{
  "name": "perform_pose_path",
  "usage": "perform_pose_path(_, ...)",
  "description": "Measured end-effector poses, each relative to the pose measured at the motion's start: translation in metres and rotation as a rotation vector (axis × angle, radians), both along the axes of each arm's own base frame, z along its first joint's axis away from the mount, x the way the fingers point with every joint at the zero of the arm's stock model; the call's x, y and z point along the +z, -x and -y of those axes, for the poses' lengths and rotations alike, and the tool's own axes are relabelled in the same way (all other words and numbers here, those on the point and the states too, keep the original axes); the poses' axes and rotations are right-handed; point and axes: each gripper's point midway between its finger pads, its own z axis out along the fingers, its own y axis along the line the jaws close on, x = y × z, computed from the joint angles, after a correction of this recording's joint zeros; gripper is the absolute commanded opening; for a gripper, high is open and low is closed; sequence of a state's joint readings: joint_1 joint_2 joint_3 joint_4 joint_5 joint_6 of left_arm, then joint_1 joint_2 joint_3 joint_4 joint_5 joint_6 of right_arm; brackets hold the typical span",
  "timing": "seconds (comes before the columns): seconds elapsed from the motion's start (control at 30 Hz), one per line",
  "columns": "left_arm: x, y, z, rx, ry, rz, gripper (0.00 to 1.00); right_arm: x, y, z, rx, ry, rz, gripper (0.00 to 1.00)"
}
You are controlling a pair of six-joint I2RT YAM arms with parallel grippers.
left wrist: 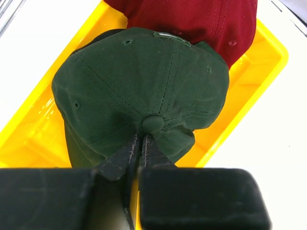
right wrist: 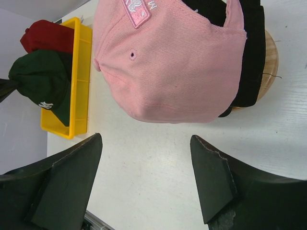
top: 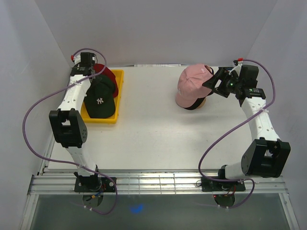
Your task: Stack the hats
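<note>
A dark green cap point(top: 100, 98) with a white logo lies in the yellow tray point(top: 118, 96), over a dark red cap point(top: 108, 73). My left gripper point(left wrist: 143, 139) is shut, pinching the green cap's point(left wrist: 144, 76) crown just below its top button; the red cap point(left wrist: 201, 19) lies behind it. A pale pink cap point(top: 191, 86) sits on the wooden stand point(right wrist: 271, 62) at the right, with a black layer point(right wrist: 249, 57) under it. My right gripper point(right wrist: 146, 143) is open and empty, just apart from the pink cap's point(right wrist: 168, 67) crown.
The yellow tray point(left wrist: 268, 52) stands at the far left beside the left wall. White walls close in the table on three sides. The metal rail with both arm bases point(top: 153, 182) runs along the near edge.
</note>
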State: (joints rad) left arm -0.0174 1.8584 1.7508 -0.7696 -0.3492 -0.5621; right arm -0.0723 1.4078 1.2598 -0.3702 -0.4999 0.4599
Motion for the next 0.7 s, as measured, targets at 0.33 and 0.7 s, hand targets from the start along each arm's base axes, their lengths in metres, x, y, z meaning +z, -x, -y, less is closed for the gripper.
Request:
perform_pose_path(0.33,0.037,-0.005,0.007,-0.059,0.002,0.045,0.0,0.0,0.0,0.0,0.0,0.001,0.001,0.79)
perform_pose_path(0.7,0.133,0.002,0.024,-0.167,0.028,0.234,0.0,0.0,0.0,0.0,-0.002,0.002,0.002,0.78)
